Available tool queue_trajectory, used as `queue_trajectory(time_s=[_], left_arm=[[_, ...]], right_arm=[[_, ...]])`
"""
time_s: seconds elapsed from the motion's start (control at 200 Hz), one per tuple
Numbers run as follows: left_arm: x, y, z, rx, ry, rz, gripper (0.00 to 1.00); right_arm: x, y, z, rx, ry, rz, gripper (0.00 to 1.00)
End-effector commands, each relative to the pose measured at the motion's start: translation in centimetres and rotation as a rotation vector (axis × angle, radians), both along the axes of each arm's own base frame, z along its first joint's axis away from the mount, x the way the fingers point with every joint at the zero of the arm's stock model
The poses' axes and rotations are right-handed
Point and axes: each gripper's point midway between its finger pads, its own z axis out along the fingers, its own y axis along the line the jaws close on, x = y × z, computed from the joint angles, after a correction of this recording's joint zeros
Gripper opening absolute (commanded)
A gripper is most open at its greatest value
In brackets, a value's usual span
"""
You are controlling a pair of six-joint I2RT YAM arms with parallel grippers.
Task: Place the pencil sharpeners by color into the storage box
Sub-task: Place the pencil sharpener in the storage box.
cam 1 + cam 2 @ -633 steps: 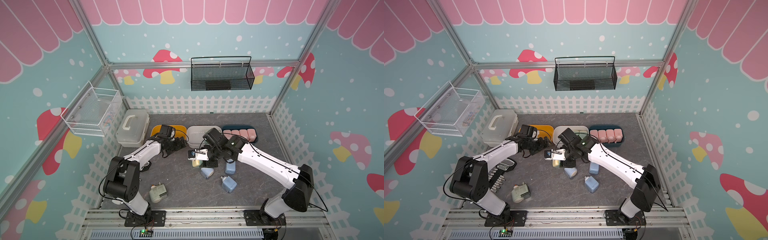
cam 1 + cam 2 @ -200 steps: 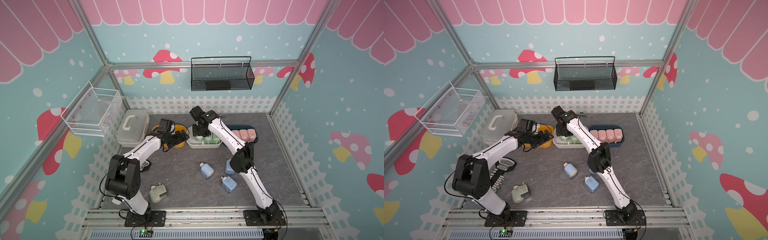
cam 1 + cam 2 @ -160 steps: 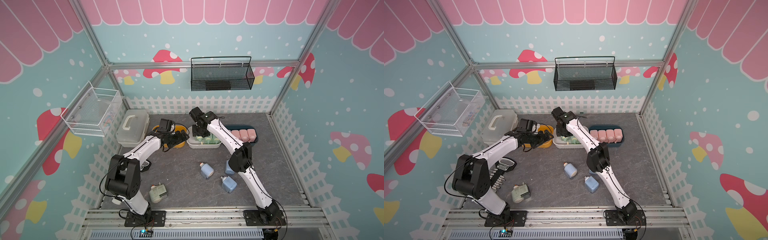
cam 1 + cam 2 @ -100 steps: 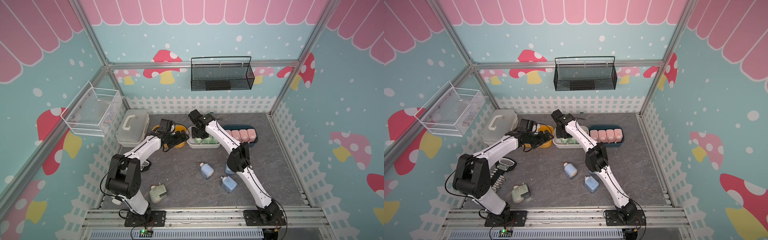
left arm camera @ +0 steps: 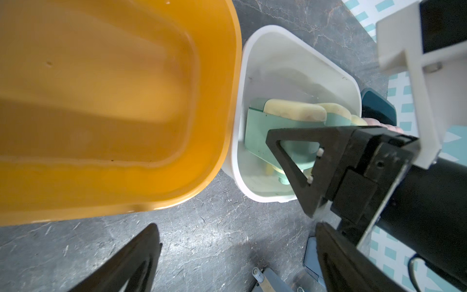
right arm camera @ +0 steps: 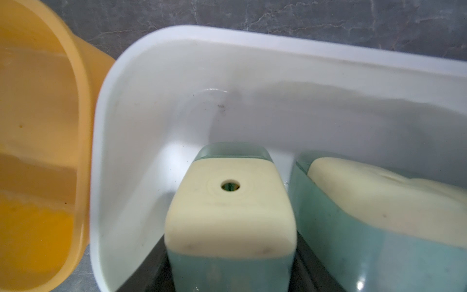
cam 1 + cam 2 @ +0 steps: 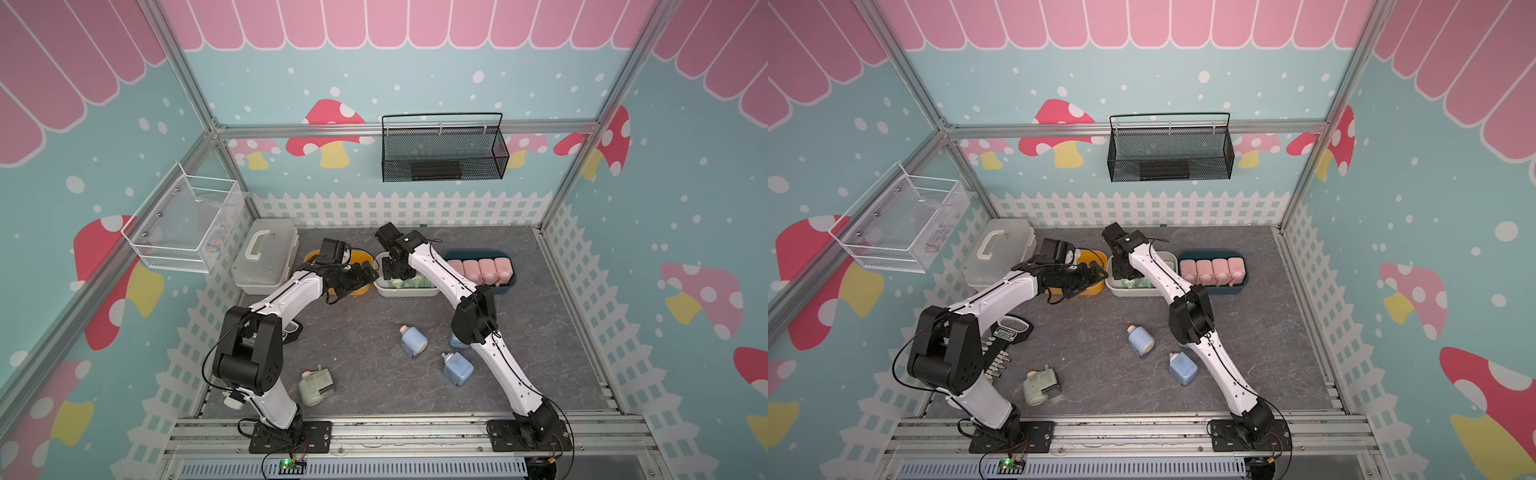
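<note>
The right gripper (image 6: 230,265) clasps a green sharpener (image 6: 228,202) inside the white bin (image 6: 177,38), cream end toward its far side (left gripper (image 5: 235,260) wide open, empty).

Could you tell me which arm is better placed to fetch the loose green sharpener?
Likely left: the green sharpener lies by its base, jaws open; right jaws hold another in the white bin.
</note>
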Motion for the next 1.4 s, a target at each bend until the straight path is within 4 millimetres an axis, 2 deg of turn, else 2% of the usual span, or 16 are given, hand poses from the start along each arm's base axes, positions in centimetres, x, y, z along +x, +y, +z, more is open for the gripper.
queue_trajectory(time_s=[0.0,0.06,0.2,0.425,0.615,0.861,1.011,1.276,1.396], left_arm=[[0.4,-0.1,0.6,-0.01,-0.009,-0.013,0.96],[0.3,-0.1,0.5,-0.01,-0.008,-0.012,0.96],[0.3,-0.1,0.5,-0.01,-0.008,-0.014,0.96],[0.4,-0.2,0.3,-0.012,0.0,-0.017,0.96],[0.4,-0.2,0.3,-0.012,-0.002,-0.018,0.96],[0.2,0.0,0.2,-0.002,0.0,-0.014,0.96],[0.2,0.0,0.3,-0.002,0.0,-0.014,0.96],[0.2,0.1,0.2,0.001,0.003,-0.012,0.96],[0.0,0.1,0.1,0.001,0.007,-0.011,0.96]], right_arm=[[0.5,-0.2,0.2,-0.009,-0.018,-0.003,0.62],[0.5,-0.3,0.3,-0.011,-0.022,-0.002,0.66],[0.5,-0.2,0.6,-0.005,-0.024,0.002,0.7],[0.6,-0.2,1.4,-0.007,-0.043,0.007,0.69],[1.6,-0.7,2.5,-0.046,-0.115,0.006,0.69],[2.5,0.0,2.4,-0.049,-0.158,0.039,0.69],[2.5,0.1,1.7,-0.054,-0.151,0.039,0.67],[2.5,0.4,1.7,-0.047,-0.151,0.056,0.62],[2.4,0.5,1.7,-0.049,-0.151,0.063,0.54]])
